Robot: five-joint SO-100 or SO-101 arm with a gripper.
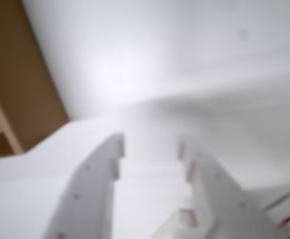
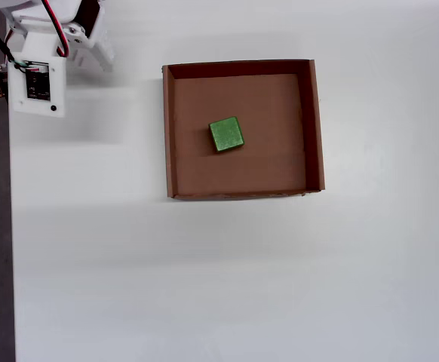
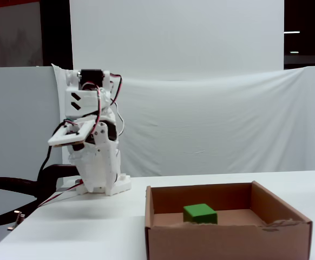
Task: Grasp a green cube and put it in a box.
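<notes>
The green cube (image 2: pixel 225 134) lies on the floor of the brown cardboard box (image 2: pixel 314 121), a little left of its middle in the overhead view. The fixed view shows the cube (image 3: pixel 199 213) behind the box's front wall (image 3: pixel 228 241). The white arm (image 2: pixel 35 75) is folded up at the table's top-left corner, well away from the box. In the blurred wrist view my gripper (image 1: pixel 150 144) is open, with only white table between its two white fingers (image 1: pixel 92 184). A corner of the box (image 1: pixel 20 74) shows at the left edge of that view; the cube is out of view there.
White table (image 2: pixel 204 286) surrounds the box on all sides. The arm's base (image 3: pixel 100 173) stands at the back left in the fixed view, with a white cloth backdrop (image 3: pixel 211 119) behind. The table's left edge (image 2: pixel 11 226) borders a dark floor.
</notes>
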